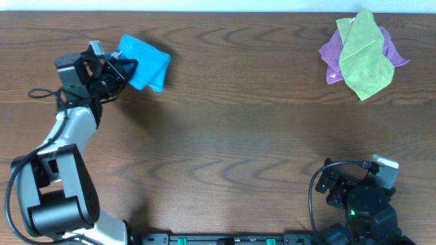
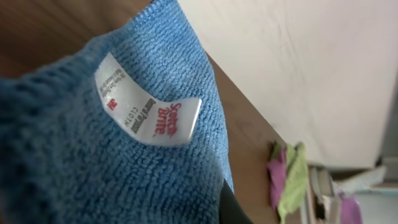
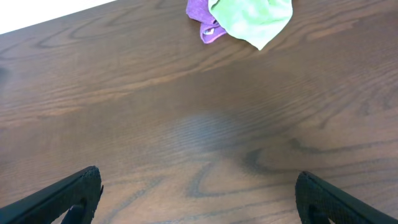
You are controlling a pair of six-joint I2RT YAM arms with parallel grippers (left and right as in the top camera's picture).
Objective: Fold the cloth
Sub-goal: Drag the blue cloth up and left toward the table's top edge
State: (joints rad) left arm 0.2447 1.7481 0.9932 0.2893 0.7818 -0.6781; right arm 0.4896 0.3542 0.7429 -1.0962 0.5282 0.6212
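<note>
The sky-blue cloth (image 1: 146,64) is held up in the air over the table's far left. It fills the left wrist view (image 2: 93,168), where its white label (image 2: 149,106) faces the camera. My left gripper (image 1: 117,69) is at the cloth's left edge and shut on it; one black finger (image 2: 233,208) shows beside the fabric, the other is hidden. My right gripper (image 3: 199,180) is open and empty, high over bare table at the near right, and it also shows in the overhead view (image 1: 338,182).
A yellow-green cloth (image 1: 364,58) lies on top of a purple cloth (image 1: 392,51) at the far right; they also show in the right wrist view (image 3: 252,18). The dark wooden table (image 1: 231,136) runs between the arms. A pale wall (image 2: 298,68) stands behind the table.
</note>
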